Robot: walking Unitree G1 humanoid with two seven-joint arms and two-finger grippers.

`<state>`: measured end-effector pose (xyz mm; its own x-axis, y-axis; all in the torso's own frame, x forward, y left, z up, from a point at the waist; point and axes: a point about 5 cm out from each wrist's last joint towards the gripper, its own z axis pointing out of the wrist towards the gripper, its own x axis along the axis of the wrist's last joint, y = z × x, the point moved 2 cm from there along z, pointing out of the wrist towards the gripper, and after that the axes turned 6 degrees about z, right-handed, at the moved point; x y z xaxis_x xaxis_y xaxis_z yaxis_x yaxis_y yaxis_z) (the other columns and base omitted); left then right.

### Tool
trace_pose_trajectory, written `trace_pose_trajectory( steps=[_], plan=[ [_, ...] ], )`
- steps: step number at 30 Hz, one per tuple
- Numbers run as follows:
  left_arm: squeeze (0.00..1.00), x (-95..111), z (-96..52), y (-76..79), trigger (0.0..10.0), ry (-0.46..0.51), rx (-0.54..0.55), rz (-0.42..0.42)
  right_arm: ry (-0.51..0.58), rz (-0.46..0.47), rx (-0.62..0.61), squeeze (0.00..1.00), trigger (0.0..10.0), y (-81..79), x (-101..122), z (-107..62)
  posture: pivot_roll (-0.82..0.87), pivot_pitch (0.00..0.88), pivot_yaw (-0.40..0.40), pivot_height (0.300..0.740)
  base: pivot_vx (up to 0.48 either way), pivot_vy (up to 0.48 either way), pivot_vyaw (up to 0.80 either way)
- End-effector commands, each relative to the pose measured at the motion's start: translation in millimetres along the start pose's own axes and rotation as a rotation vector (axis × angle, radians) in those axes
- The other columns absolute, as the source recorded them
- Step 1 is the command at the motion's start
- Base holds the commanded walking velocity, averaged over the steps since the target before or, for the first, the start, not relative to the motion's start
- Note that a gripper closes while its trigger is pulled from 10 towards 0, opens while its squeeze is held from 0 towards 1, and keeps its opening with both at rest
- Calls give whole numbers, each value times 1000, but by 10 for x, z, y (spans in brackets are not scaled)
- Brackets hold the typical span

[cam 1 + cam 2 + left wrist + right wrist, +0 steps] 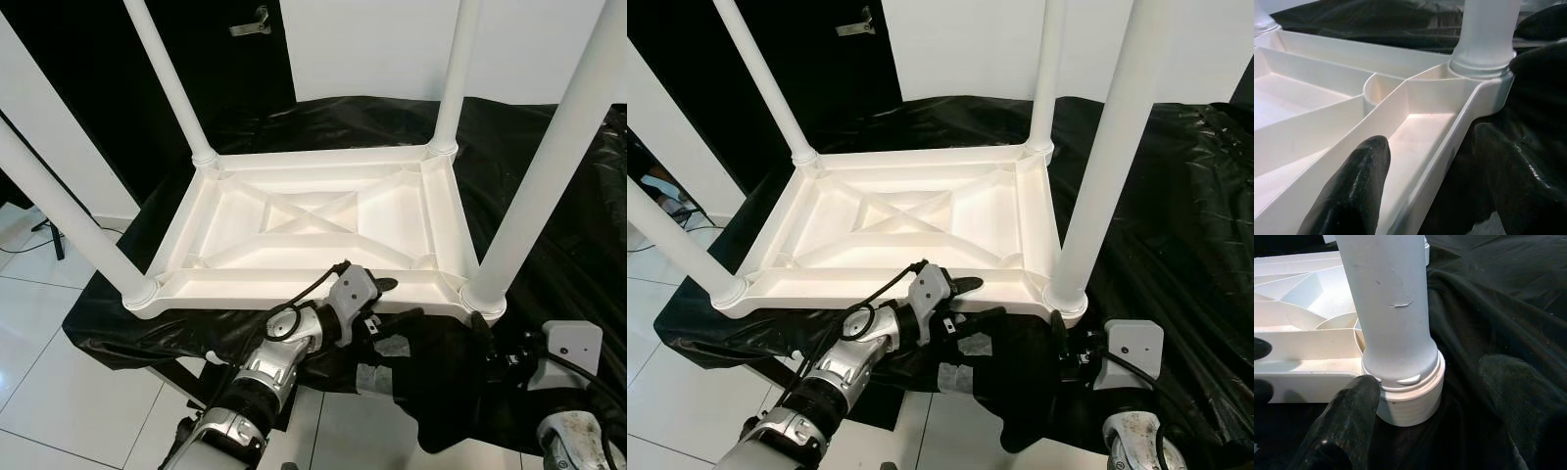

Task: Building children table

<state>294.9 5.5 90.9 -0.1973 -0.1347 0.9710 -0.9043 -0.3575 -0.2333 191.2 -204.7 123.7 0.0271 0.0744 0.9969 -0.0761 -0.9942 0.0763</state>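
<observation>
Left eye view: white table (313,220) lies upside down on a black sheet (549,235), four legs up; left gripper (377,294) at its near rim.
Left wrist view: fingers (1352,191) spread, straddling the rim, gripping nothing.
Right wrist view: right gripper (1420,416) open around the near right leg (1391,308), not clamped.
Handling: stiff, light, smooth plastic; hold by rim or leg base.

Black plastic sheet (549,186) carries the upturned white table (313,230), legs up.

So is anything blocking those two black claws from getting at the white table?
Nothing visible. The left gripper already straddles the upturned table's near rim, and the right gripper sits open around the near right leg's base.
</observation>
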Motion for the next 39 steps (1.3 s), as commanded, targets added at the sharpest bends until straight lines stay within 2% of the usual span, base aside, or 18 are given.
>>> trace_pose_trajectory(
  steps=[1,2,6,9,11,17,18,19,21,22,26,27,28,33,39],
  plan=[
    [0,-117,-83,49,10000,-60,-65,-2,-6,5,0,0,10000,11,5,-7,17,0,86,740,0,0,0],
    [0,-183,-146,60,10000,-103,-111,-5,-2,9,8,0,10000,-6,16,10,21,0,83,740,0,0,0],
    [0,-203,-166,68,10000,-114,-131,-14,0,11,13,0,10000,-16,22,17,21,0,83,740,0,0,0],
    [0,-254,-197,93,10000,-162,-189,-15,6,15,25,0,10000,-43,35,40,25,0,83,740,0,0,0],
    [0,-285,-222,148,10000,-204,-276,-18,14,19,31,0,10000,-62,53,67,23,0,84,740,0,0,0],
    [0,-276,-203,210,10000,-217,-345,-22,23,23,33,0,10000,-81,70,92,18,0,88,740,0,0,0],
    [0,-235,-157,262,9098,-194,-381,-26,27,25,33,0,10000,-93,77,100,16,0,89,740,0,0,0],
    [0,-205,-126,300,7373,-177,-406,-29,30,26,34,0,10000,-101,82,106,16,0,89,740,0,0,0],
    [0,-179,-95,325,7373,-161,-420,-30,32,27,33,0,10000,-105,86,111,14,0,89,740,0,0,0],
    [0,-142,-1,361,4431,-143,-428,-21,39,30,32,0,10000,-111,100,122,12,0,89,740,0,0,0],
    [0,-124,50,382,4431,-138,-434,-10,42,31,32,0,10000,-114,108,127,12,0,89,740,0,0,0],
    [0,-105,117,401,8314,-136,-431,2,44,31,32,0,10000,-112,119,129,6,0,91,740,0,0,0],
    [0,-87,166,417,10000,-136,-429,11,46,32,31,0,10000,-112,127,131,4,0,92,740,0,0,0],
    [0,-37,300,474,10000,-126,-419,19,44,36,32,0,10000,-111,133,118,-7,0,95,740,0,0,0],
    [0,-43,340,530,10000,-119,-408,30,42,34,14,0,10000,-77,145,82,-15,0,97,740,0,0,0]
  ],
)
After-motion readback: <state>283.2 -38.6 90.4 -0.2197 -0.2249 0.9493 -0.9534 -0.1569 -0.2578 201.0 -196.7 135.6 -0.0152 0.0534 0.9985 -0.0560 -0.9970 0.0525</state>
